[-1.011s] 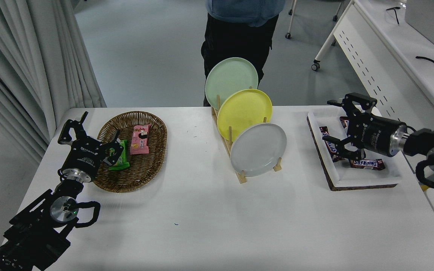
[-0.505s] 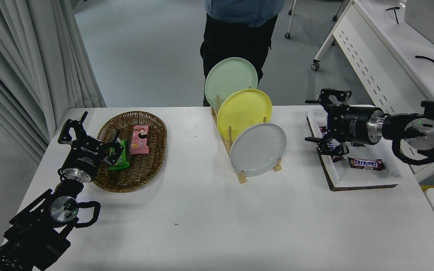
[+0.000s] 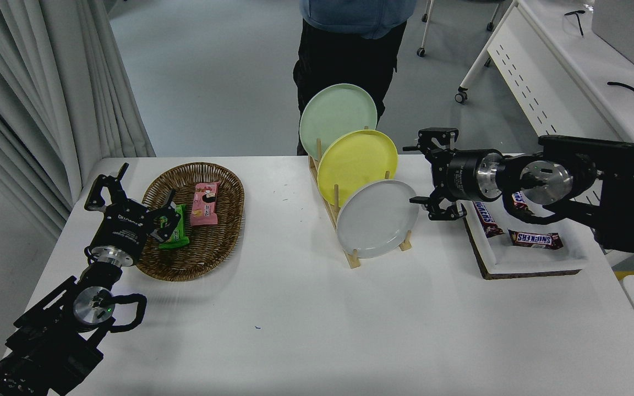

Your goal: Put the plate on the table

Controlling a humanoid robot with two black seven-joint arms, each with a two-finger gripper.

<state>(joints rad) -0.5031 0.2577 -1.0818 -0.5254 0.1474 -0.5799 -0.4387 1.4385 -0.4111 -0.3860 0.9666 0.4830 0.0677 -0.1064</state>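
We see the round plain light-grey plate point(image 3: 377, 218) standing tilted in the wooden rack point(image 3: 354, 258) on the white table point(image 3: 317, 319), in front of the yellow plate point(image 3: 356, 164). Right black gripper point(image 3: 426, 175) at its 3 o'clock, fingers spread, just beside the rim. Left gripper point(image 3: 130, 197) parked by the wicker basket point(image 3: 196, 220), fingers apart.

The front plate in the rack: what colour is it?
Light grey plate, plain; head view shows it best.

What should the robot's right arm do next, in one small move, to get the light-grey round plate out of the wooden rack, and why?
Probably ease the right gripper a little further left so its open jaws straddle the right rim of the light-grey round plate. The plate stands upright in the wooden rack, unheld, and the gripper hangs just beside its rim.
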